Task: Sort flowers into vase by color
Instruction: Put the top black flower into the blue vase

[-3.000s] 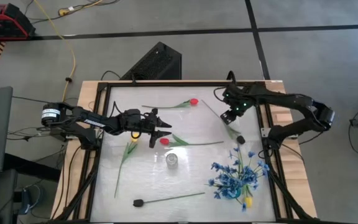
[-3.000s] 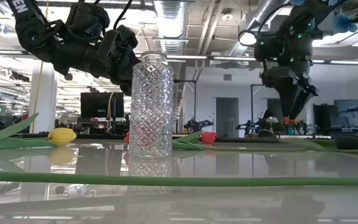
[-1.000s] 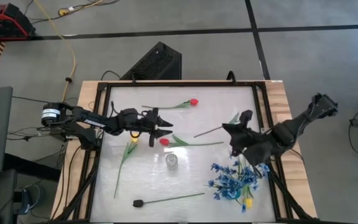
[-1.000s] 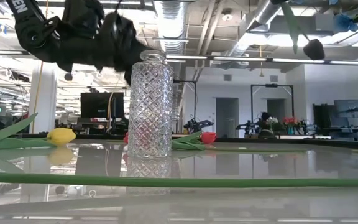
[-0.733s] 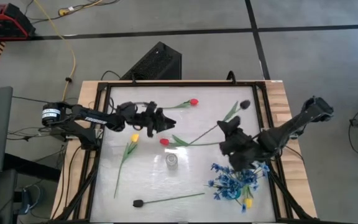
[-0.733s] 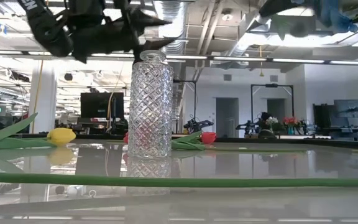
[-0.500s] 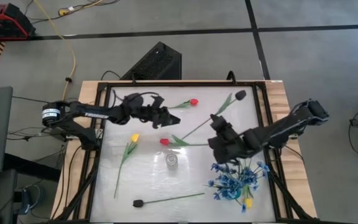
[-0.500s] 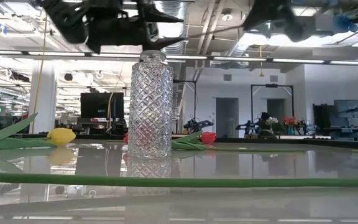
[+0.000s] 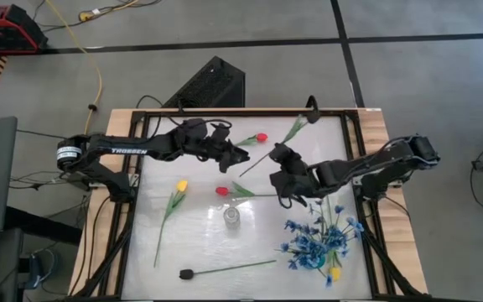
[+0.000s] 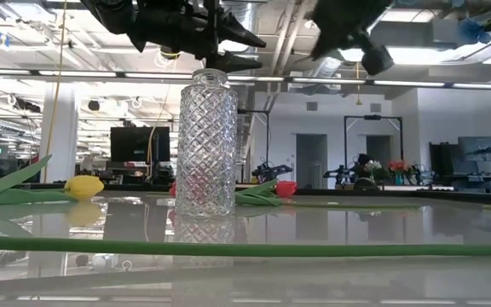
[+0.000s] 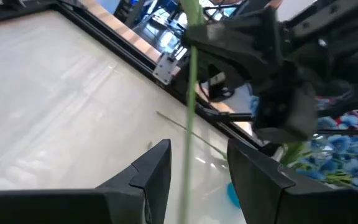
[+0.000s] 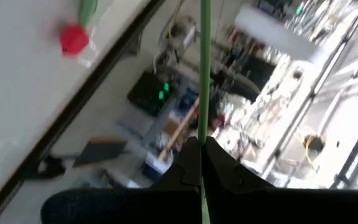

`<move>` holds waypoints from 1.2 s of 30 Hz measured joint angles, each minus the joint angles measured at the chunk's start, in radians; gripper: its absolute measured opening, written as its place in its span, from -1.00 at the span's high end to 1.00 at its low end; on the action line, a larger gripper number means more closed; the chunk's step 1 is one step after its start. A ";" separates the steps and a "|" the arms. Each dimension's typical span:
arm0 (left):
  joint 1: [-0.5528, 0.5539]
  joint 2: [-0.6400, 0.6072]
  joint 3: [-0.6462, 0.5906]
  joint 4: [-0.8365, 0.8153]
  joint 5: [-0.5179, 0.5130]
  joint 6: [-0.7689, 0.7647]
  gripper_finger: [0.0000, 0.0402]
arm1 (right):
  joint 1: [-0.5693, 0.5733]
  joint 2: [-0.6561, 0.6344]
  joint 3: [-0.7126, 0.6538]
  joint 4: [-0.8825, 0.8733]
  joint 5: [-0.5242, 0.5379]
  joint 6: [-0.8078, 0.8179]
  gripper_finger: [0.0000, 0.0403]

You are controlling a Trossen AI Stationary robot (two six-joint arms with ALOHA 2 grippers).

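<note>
Moved: right gripper [image 9: 285, 172] swung in from the table's right edge to mid-table, pinched shut on a green stem [image 9: 277, 144].
Stem: slants toward the far rail, off the table.
Left gripper [image 9: 240, 153]: open, empty, shifted toward that stem.
Left wrist: stem between its fingers [image 11: 157, 171].
Vase [image 9: 231, 216]: empty, open space around.

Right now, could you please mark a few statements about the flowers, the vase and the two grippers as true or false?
1. The right gripper is shut on a green stem. True.
2. The glass vase already holds a red tulip. False: it holds no flowers.
3. The left gripper is open. True.
4. The yellow tulip is held in the air. False: it lies on the table.
5. The blue flowers lie near the table's right edge. True.
</note>
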 joint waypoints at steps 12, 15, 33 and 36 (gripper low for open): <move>-0.040 0.000 0.000 -0.023 0.054 0.063 0.28 | -0.087 0.034 0.000 0.390 -0.198 -0.289 0.89; -0.041 0.000 0.000 -0.022 0.054 0.071 0.28 | -0.101 0.034 0.000 0.407 -0.236 -0.290 0.89; -0.039 0.000 -0.001 -0.099 0.069 0.247 0.99 | -0.092 0.034 0.000 0.404 -0.419 -0.289 0.57; -0.039 0.000 -0.001 -0.095 0.039 0.251 1.00 | -0.094 0.034 0.000 0.402 -0.423 -0.326 0.42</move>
